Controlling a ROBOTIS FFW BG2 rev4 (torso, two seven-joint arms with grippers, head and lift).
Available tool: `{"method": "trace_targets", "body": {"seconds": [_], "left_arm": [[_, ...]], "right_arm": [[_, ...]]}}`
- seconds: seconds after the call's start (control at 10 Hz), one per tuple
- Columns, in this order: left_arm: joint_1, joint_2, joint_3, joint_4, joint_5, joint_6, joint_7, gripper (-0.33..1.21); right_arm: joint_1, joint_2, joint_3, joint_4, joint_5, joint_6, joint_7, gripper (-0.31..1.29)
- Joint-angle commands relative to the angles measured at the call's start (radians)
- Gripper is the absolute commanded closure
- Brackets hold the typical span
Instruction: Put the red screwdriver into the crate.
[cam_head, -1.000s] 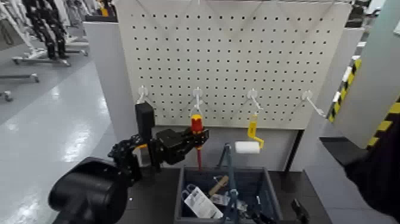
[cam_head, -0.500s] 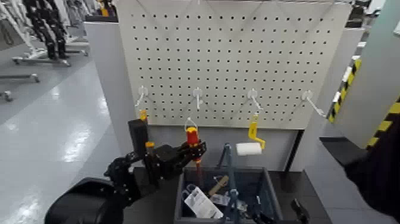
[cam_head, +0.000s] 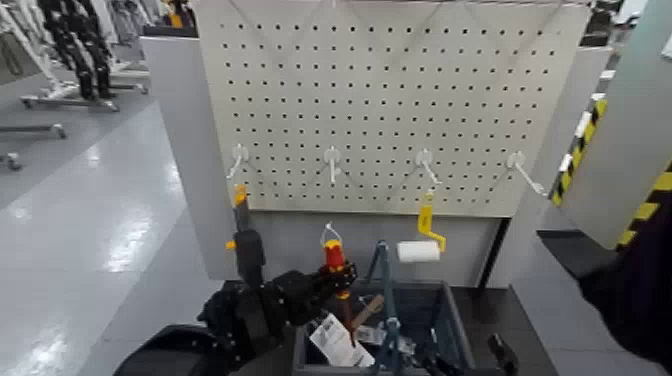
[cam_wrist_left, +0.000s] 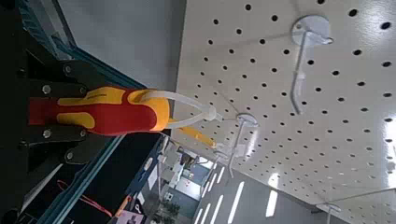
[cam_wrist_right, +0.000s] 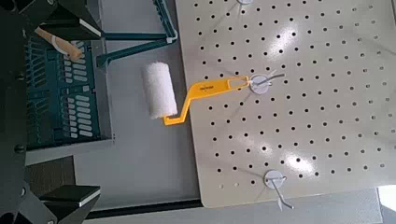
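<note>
Screwdriver first: the red screwdriver (cam_head: 333, 262) is held upright by its handle in the left claw (cam_head: 322, 283), clamped shut on it, with the white hang loop at the top and the thin shaft pointing down. It's kept vertical like that, probably so the tip goes in first and the shaft doesn't catch on the rim. In the left wrist view the red and yellow handle (cam_wrist_left: 101, 109) is seen pinched between the black pads, so the grip looks solid.

It's placed right over the near-left part of the crate (cam_head: 432, 296), just inside the left wall, with the lower shaft already down around rim level. Room there is kind of tight: a white tag (cam_head: 338, 343) and a wooden-handled tool (cam_head: 366, 310) are lying in that same compartment, and the tall handle bar (cam_head: 381, 272) sits just beside it toward the middle.

Behind, the pegboard (cam_head: 400, 100) hooks are clear of the arm. The paint roller (cam_head: 420, 246) hangs over the crate's far edge, well apart from the drop path.

The right claw is parked low at the crate's near-right corner; whether it's open can't be told.
</note>
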Motion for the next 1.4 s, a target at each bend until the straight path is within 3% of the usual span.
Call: {"method": "trace_targets", "body": {"seconds": [0.1, 0.5, 0.6, 0.7, 0.8, 1.1, 1.4], "left_arm": [[-0.022, -0.009, -0.071, 0.087, 0.072, -0.044, 0.032, 1.16], [-0.028, -0.012, -0.111, 0.119, 0.197, 0.018, 0.09, 1.07], [-0.02, -0.009, -0.123, 0.116, 0.279, 0.021, 0.132, 0.87], [-0.007, -0.006, -0.136, 0.107, 0.335, -0.015, 0.176, 0.56], [0.004, -0.004, -0.133, 0.088, 0.352, -0.018, 0.21, 0.43], [0.056, 0.006, -0.047, -0.031, 0.292, 0.007, 0.337, 0.4], [0.085, 0.008, 0.027, -0.136, 0.077, -0.016, 0.333, 0.39]], "right_arm": [[0.0, 0.001, 0.001, 0.002, -0.002, 0.0, 0.0, 0.13], [0.0, 0.001, 0.001, 0.002, -0.005, 0.0, 0.0, 0.13], [0.002, 0.001, 0.0, 0.002, -0.005, 0.0, 0.0, 0.13], [0.002, 0.001, 0.0, 0.002, -0.005, 0.0, 0.0, 0.13], [0.003, 0.002, -0.002, 0.002, -0.005, 0.0, 0.0, 0.13], [0.003, 0.002, -0.003, 0.002, -0.005, 0.0, 0.002, 0.13], [0.003, 0.002, -0.003, 0.0, -0.005, 0.002, 0.002, 0.13]]}}
